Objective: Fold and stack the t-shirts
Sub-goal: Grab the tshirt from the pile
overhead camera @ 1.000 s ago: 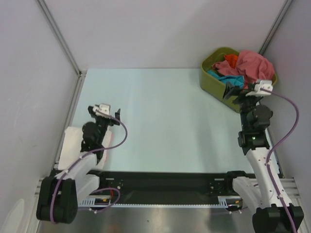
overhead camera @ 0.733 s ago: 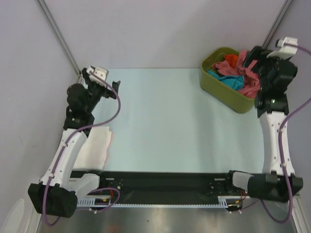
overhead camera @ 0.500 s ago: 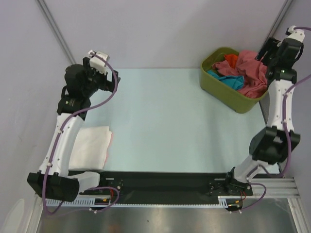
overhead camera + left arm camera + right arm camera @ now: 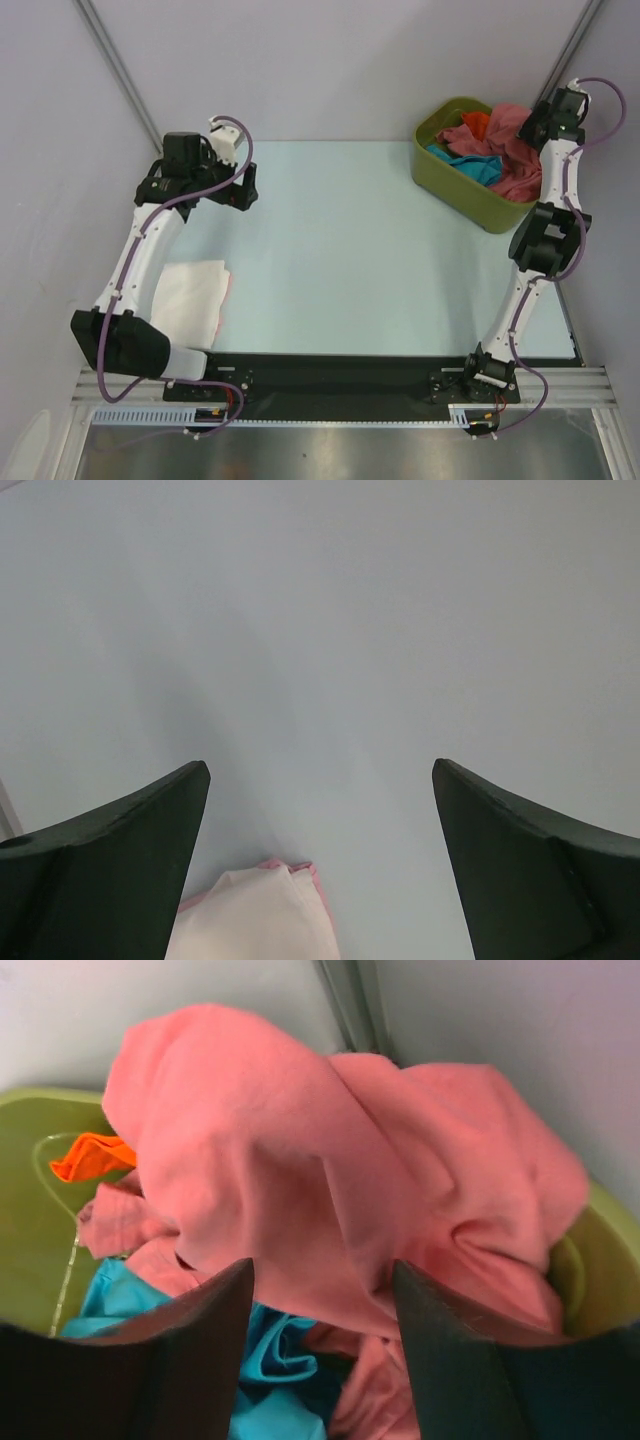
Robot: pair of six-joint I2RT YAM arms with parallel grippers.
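Note:
A salmon-red t-shirt [image 4: 512,140] lies heaped on top of an olive-green bin [image 4: 468,195], over a teal t-shirt [image 4: 470,166] and an orange t-shirt [image 4: 477,121]. My right gripper [image 4: 529,125] hangs over the heap at the bin's far right. In the right wrist view its jaws [image 4: 320,1265] stand partly apart, straddling a fold of the salmon-red t-shirt [image 4: 300,1150], with the teal t-shirt [image 4: 270,1360] below and the orange t-shirt [image 4: 90,1156] at left. A folded white t-shirt [image 4: 190,300] lies at the near left. My left gripper [image 4: 245,185] is wide open and holds nothing; in its own view [image 4: 320,768] the white t-shirt [image 4: 255,915] shows below.
The bin [image 4: 30,1210] stands in the far right corner against the grey walls and a metal post [image 4: 350,1000]. A pink edge shows under the folded white cloth. The pale blue table top [image 4: 340,240] stretches between the two arms.
The left arm rose from a low folded pose. The right arm reached down and back to the bin. The left arm swung up over the table's far left.

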